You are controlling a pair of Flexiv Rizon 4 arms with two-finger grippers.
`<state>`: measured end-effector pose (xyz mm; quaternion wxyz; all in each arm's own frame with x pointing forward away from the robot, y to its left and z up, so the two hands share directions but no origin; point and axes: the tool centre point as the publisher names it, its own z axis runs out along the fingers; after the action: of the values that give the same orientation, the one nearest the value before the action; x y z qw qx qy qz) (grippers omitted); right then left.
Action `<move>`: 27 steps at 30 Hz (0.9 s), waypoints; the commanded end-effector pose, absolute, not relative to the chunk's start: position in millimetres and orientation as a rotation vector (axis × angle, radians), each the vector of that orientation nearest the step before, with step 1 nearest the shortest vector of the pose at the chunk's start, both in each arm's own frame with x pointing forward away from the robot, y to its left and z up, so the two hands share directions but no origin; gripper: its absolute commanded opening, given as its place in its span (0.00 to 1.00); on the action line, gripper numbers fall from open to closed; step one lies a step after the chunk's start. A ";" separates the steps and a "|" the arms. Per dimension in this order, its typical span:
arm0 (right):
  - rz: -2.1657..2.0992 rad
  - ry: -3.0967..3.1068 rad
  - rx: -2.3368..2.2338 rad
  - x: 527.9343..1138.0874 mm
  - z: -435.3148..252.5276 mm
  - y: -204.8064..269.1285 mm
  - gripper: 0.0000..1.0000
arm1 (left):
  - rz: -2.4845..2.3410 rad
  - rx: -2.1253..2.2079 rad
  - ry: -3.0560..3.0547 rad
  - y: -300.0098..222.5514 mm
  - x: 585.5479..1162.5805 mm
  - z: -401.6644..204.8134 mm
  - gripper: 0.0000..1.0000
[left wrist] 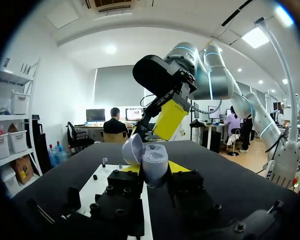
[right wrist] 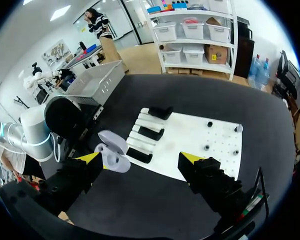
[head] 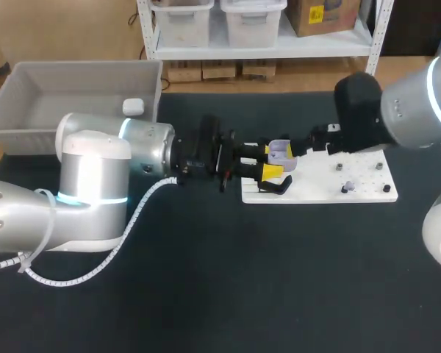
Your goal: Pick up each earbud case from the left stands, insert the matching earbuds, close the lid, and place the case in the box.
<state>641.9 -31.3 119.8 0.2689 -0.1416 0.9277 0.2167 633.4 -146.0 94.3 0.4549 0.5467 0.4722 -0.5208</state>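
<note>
Lavender earbud case (head: 281, 151), lid swung open and tilted back, sits up off the table just over the white board's (head: 331, 193) near-left end.

- Left gripper (head: 266, 160): pinching the case body from two sides. In the left wrist view a yellow tip shows on either side of the case (left wrist: 154, 159), with the left gripper (left wrist: 155, 170) clamped low on it and the lid standing up beside the body.
- Right gripper (head: 301, 145): comes in over the board's middle and hangs just above and beyond the case. Fingers spread wide. In the right wrist view the right gripper (right wrist: 140, 158) has the case (right wrist: 112, 152) close to one of its fingers and touching neither.
- One yellow finger of the right gripper (left wrist: 169, 120) shows directly above the open case in the left wrist view.
- Black stands (right wrist: 150, 132): three in a row along the board's (right wrist: 190, 135) left end.
- Small dark pieces (head: 339, 168) on pegs on the board's right half, likely earbuds, though too small to tell for sure.
- Grey box (head: 29, 81): well apart from the board, off its far-left side, holding a white case (head: 133, 107) against the wall nearest the board.
</note>
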 end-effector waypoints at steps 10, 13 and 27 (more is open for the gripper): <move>0.363 2.455 -0.455 653.5 160.9 -64.6 1.00 | -1.250 1.348 1.121 -145.4 629.6 92.3 0.00; 0.339 2.468 -0.460 660.1 161.6 -75.4 1.00 | -1.229 1.354 1.121 -144.8 629.0 92.1 0.00; 0.037 2.701 -0.525 689.2 137.1 -137.5 1.00 | -1.223 1.355 1.119 -144.5 628.7 91.9 0.00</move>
<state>676.7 -137.1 133.6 0.2248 -0.1873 0.9560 0.0225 630.5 -144.5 91.7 0.4774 0.5564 0.4573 -0.5034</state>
